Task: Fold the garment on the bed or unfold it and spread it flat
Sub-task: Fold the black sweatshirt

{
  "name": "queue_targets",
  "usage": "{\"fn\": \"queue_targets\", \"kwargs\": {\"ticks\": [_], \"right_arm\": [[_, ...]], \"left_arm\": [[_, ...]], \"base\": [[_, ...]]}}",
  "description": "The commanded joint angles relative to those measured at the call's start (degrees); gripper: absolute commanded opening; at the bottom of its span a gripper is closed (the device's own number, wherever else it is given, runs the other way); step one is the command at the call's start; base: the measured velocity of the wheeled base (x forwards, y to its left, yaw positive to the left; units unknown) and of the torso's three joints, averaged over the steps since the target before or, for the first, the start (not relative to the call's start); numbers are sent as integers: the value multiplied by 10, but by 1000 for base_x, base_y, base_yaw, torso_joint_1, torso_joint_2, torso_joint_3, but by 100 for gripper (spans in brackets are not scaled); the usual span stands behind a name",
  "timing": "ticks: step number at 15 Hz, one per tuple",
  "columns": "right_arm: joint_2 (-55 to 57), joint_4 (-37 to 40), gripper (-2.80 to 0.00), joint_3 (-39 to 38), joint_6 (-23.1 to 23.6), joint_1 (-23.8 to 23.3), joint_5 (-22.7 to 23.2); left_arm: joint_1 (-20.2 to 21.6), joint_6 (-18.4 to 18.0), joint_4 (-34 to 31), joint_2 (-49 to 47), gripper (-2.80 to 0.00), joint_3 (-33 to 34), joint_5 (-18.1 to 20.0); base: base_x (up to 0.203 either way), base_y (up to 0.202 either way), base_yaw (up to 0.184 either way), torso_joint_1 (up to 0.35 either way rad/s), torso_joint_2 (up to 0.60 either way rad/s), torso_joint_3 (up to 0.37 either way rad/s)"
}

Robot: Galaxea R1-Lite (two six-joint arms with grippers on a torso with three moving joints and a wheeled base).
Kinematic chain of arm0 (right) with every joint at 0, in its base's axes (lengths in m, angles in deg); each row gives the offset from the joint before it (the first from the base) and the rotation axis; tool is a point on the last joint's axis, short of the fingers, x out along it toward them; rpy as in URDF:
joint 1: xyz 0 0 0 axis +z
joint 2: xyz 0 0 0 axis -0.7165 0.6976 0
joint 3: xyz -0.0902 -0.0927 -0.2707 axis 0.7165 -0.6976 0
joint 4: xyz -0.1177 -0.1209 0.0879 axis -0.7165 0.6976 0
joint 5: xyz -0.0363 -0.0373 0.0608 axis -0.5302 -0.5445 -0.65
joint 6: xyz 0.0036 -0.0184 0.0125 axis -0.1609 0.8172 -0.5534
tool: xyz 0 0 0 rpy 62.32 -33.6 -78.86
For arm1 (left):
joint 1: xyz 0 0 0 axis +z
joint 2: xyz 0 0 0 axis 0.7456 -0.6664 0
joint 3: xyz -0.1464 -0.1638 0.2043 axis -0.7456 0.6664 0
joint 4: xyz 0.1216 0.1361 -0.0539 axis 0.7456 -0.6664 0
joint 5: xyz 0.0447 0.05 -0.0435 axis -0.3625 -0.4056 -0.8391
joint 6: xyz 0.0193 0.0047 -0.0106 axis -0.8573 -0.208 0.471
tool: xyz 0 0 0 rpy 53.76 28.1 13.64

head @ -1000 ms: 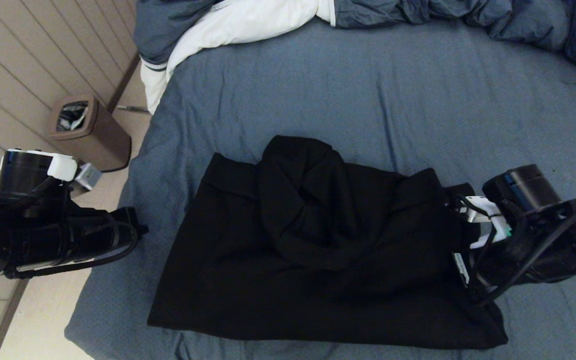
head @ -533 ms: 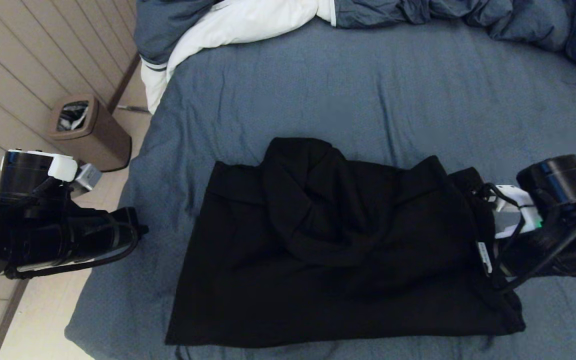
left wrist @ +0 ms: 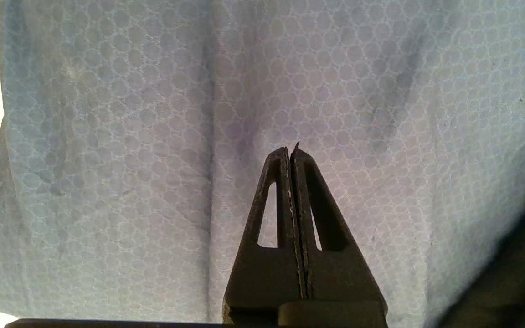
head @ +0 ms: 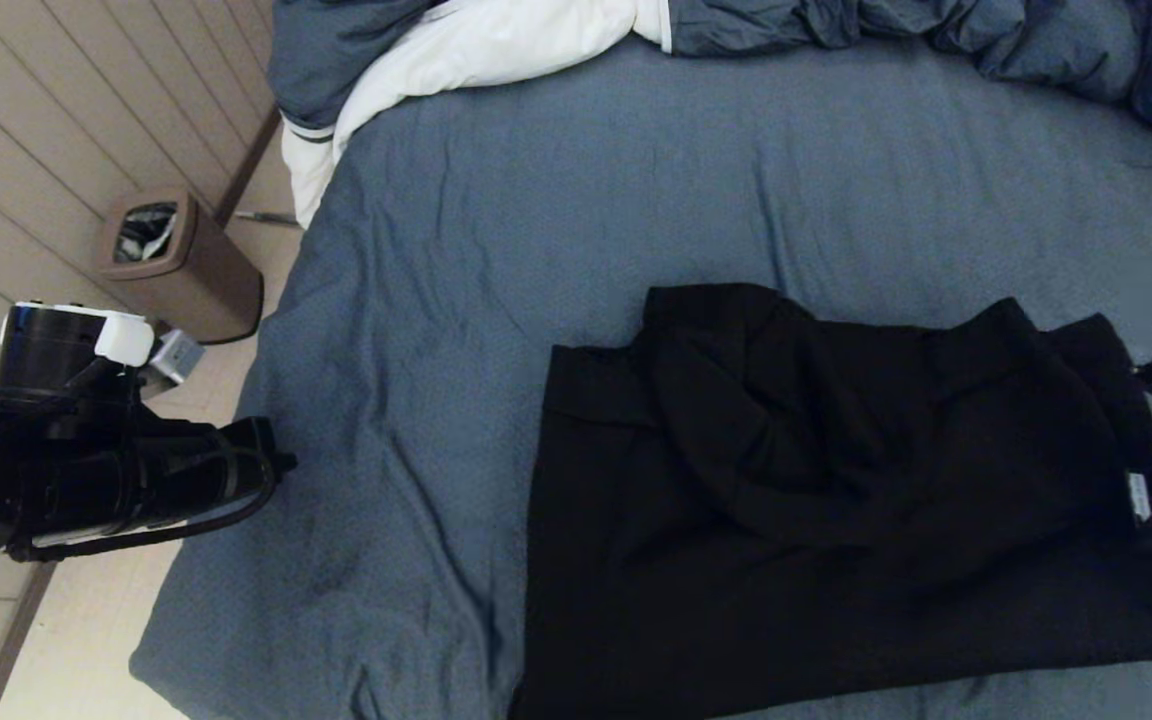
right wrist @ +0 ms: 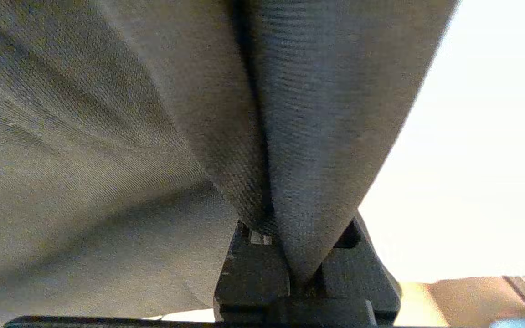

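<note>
The right gripper pinches a fold of the garment at the head view's 3 o'clock edge. The black hoodie lies folded toward 4 o'clock on the bed. The left gripper, pressed together and empty, hovers over the sheet at 9 o'clock.

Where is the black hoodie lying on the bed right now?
In the head view, the black hoodie lies on the near right part of the bed, its right edge pinched in the right gripper.
</note>
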Motion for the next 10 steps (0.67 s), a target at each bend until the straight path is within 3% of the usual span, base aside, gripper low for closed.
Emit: {"fn": "queue_targets", "kwargs": {"ticks": [1, 3, 5, 8, 10], "right_arm": [[-5, 1, -280, 25, 17, -64, 13], [-10, 10, -280, 58, 19, -79, 29], [-27, 42, -280, 88, 14, -53, 43], [-41, 58, -280, 131, -36, 70, 54], [-41, 80, -280, 166, -67, 183, 54]], "left_arm": [[0, 2, 1, 1, -280, 0, 0], [-1, 2, 1, 3, -280, 1, 0], [-1, 2, 1, 4, -280, 4, 0], [-1, 2, 6, 6, -280, 5, 0], [-1, 2, 8, 7, -280, 6, 0]], "base": [[0, 0, 0, 0, 0, 0], [0, 0, 0, 0, 0, 0], [0, 0, 0, 0, 0, 0], [0, 0, 0, 0, 0, 0], [0, 0, 0, 0, 0, 0]]}}
